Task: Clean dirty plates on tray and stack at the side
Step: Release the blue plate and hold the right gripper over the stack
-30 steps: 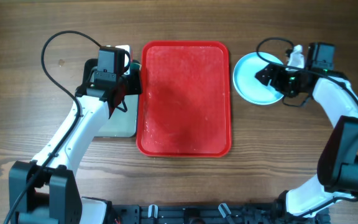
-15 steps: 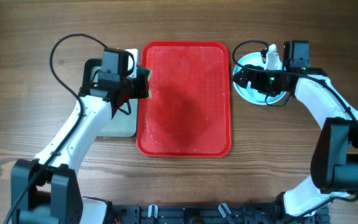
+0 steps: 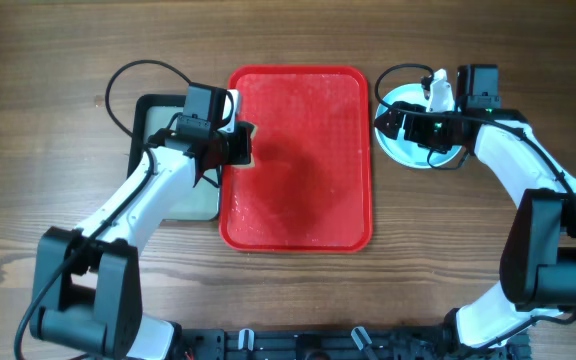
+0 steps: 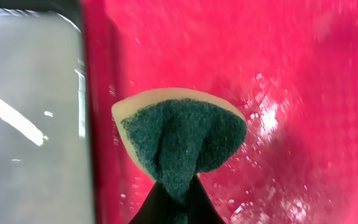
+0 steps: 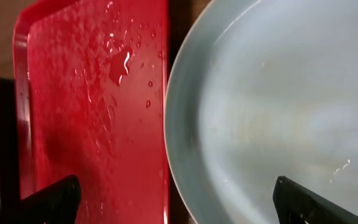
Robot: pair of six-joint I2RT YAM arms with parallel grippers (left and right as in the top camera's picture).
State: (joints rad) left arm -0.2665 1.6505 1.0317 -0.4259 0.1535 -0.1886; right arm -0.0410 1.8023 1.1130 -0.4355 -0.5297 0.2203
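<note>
The left jaws are pinching a sponge [image 4: 182, 140] tight, green side facing the camera. They are holding it just over the left edge of the tray [image 3: 298, 160], beside the grey tray [image 3: 196, 200]. I think the sponge is being kept ready for scrubbing.

The tray is sitting in the middle of the counter [image 3: 48, 60]. No plates are lying on it. Drops of water are shining on it.

A blue plate [image 3: 415, 158] is lying on the counter just to the right of the tray. That looks like the stacking spot. Only one plate is showing, and I cannot tell if more are hiding under it.

The right jaws are standing wide open over the plate's left side, holding nothing. I think they are letting the plate rest there, so the job is looking nearly done.
</note>
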